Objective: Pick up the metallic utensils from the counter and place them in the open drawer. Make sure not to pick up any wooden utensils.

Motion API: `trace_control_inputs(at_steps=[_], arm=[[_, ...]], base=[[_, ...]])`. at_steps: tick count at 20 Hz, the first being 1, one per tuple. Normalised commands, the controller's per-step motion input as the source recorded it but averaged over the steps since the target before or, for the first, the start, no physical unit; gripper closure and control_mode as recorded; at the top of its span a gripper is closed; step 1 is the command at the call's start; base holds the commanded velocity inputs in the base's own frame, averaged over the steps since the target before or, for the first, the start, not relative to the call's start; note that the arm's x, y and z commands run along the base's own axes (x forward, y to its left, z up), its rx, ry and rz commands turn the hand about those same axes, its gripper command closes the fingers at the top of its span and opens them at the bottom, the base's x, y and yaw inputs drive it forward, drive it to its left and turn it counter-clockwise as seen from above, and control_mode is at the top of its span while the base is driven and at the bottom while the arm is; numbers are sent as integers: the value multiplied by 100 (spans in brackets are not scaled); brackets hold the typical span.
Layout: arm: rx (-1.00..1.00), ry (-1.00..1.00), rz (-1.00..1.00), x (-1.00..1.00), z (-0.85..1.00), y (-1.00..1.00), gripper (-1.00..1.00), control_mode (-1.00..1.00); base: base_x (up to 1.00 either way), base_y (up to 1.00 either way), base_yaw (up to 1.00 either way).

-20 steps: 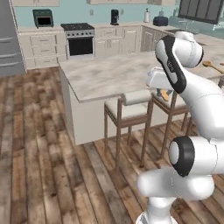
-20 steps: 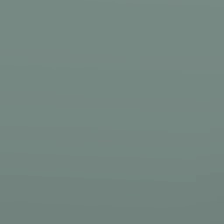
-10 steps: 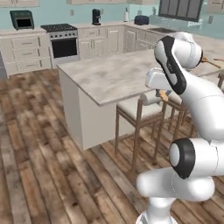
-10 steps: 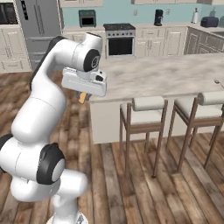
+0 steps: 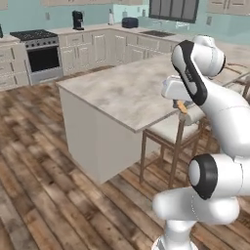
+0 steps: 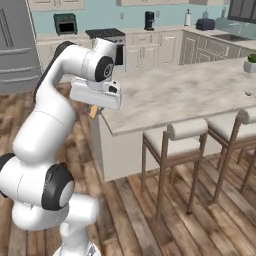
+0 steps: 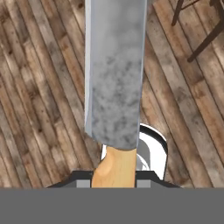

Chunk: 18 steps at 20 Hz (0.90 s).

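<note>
Knife (image 7: 114,78) clamped by its orange handle in the pincer (image 7: 113,183), blade plain in hand view, base views catch just the handle tip.

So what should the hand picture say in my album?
Gripper holding a steel-bladed knife with an orange-tan handle above the brown wooden plank floor.

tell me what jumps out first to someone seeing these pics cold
In the hand view, a knife with a mottled steel blade and an orange-tan handle is clamped in the gripper over wooden floorboards. In the base views the big white arm holds that knife low beside the corner of a marbled beige kitchen island. Stools line the island's near edge.
</note>
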Motion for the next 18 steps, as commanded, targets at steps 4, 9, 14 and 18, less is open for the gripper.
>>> trace_control_inputs(at_steps=[4,9,14,18], arm=[[0,0,0,0,0,0,100,100],[0,0,0,0,0,0,100,100],[0,0,0,0,0,0,100,100],[0,0,0,0,0,0,100,100]], base=[[46,100,-38],[29,100,-38],[7,100,-37],[0,100,-36]])
